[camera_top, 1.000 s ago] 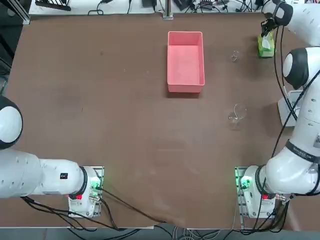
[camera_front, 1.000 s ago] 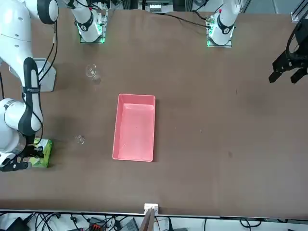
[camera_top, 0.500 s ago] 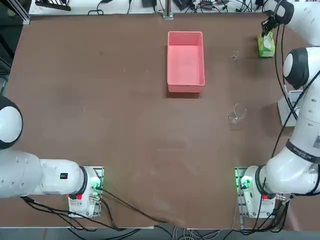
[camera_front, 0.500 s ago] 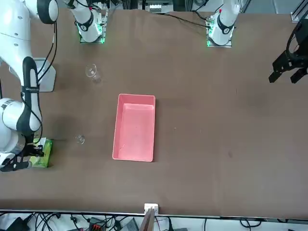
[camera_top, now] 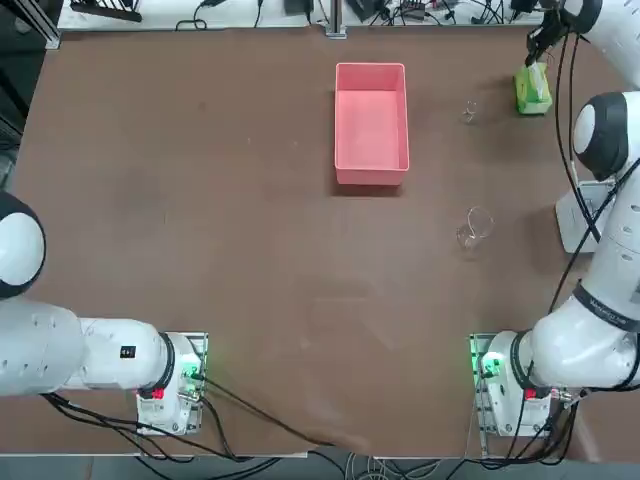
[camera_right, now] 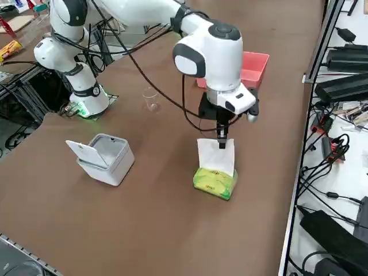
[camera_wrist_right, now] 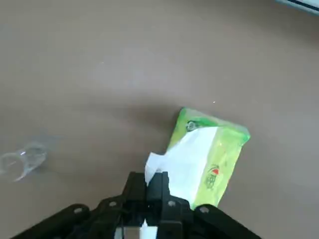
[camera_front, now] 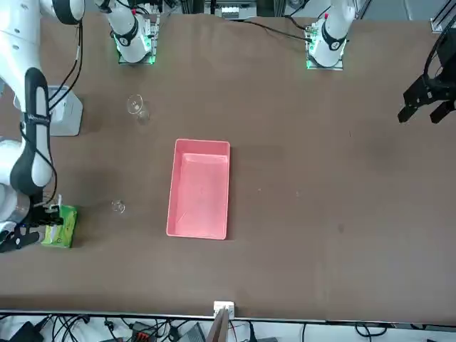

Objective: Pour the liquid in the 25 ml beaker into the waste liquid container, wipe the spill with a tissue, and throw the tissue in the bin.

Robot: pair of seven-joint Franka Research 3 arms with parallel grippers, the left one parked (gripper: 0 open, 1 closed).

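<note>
Right gripper (camera_right: 222,140) hangs pointing down just above the tissue pack (camera_right: 215,183); fingers pinched together on the top edge of a white tissue (camera_right: 216,156), sheet stretched upright between claw and pack, bottom end still in the slot; wrist view shows the same grip, fingers (camera_wrist_right: 160,185) clamped on the sheet over the yellow-green pack (camera_wrist_right: 214,150).

Overhead: pack (camera_top: 532,88) at about 1 o'clock on the table (camera_top: 200,200), near the far right corner; small beaker (camera_top: 469,111) just at 9 o'clock of the pack, standing apart from it; pink tray (camera_top: 371,122) further at 9 o'clock from the small beaker, well clear; larger beaker (camera_top: 474,228) at 6 o'clock of the small one, toward the arm base.

Side view: white bin (camera_right: 103,158) with lid flipped open sits on the table at 9 o'clock of the pack, apart from it; larger beaker (camera_right: 151,99) beyond it.

Cannot tell whether the small beaker holds liquid.
</note>
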